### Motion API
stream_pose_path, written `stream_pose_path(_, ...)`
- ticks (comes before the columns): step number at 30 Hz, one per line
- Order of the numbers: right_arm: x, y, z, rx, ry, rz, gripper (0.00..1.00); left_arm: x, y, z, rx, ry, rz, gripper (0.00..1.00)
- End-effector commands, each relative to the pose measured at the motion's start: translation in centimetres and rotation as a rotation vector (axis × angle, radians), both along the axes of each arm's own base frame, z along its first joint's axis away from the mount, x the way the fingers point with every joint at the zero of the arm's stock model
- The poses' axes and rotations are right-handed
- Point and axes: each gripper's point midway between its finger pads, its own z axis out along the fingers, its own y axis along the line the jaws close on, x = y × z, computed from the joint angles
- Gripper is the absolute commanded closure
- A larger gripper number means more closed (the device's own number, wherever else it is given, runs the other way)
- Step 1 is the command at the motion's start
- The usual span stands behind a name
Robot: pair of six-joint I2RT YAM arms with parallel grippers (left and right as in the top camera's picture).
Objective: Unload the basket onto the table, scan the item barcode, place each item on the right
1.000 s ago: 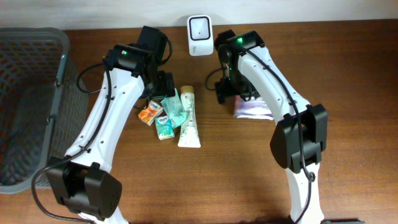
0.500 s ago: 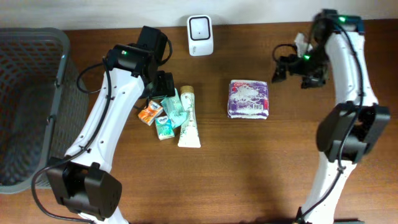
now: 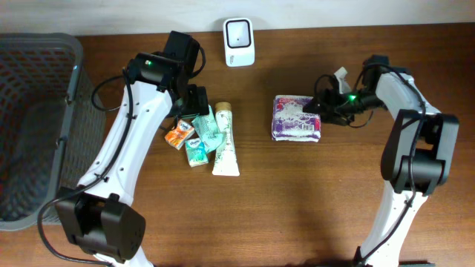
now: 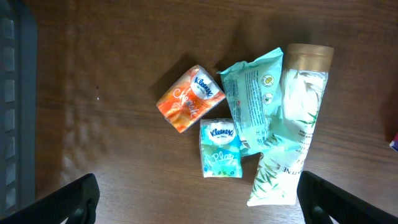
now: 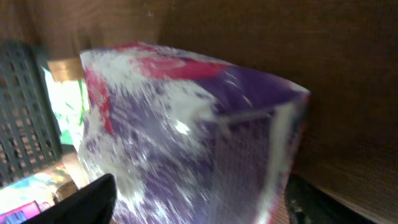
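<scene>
A purple and white wrapped pack (image 3: 297,117) lies flat on the table right of centre. My right gripper (image 3: 320,110) reaches in low from the right, and its fingers straddle the pack's right end. In the right wrist view the pack (image 5: 186,124) fills the space between the two fingers of the right gripper (image 5: 199,208), blurred; the jaws stand open around it. The white scanner (image 3: 239,32) stands at the table's back edge. My left gripper (image 3: 194,100) hovers open above the pile of small items, and the left wrist view shows nothing between the fingers of the left gripper (image 4: 199,202).
Under the left gripper lie an orange tissue pack (image 4: 191,99), a teal Kleenex pack (image 4: 221,149), a green wipes pouch (image 4: 255,99) and a white tube (image 4: 292,137). A grey mesh basket (image 3: 30,126) stands at the far left.
The right arm left the pack, swung out to the far right, then came back low to the pack's right end with its jaws narrowing. The left arm has not moved.
</scene>
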Motion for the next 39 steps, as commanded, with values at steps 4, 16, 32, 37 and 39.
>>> stream_pose_path(4,-0.8,4.2,-0.7,0.034,0.029,0.071,0.96,0.0,0.0,1.1,-0.009,-0.028,-0.012,0.01)
stream_pose_path(16,-1.2,8.7,20.4,0.397,-0.372,0.168,0.96,0.0,0.0,1.1,-0.009,-0.028,-0.012,0.01)
stream_pose_path(32,-3.0,12.1,27.7,0.308,-0.285,-0.019,0.96,0.0,0.0,1.1,-0.009,-0.027,-0.012,0.01)
stream_pose_path(37,-2.9,15.0,27.8,0.278,-0.331,0.013,0.96,0.0,0.0,1.1,-0.009,-0.027,-0.012,0.01)
stream_pose_path(39,-2.9,15.0,27.8,0.279,-0.331,0.013,0.96,0.0,0.0,1.1,-0.009,-0.028,-0.012,0.01)
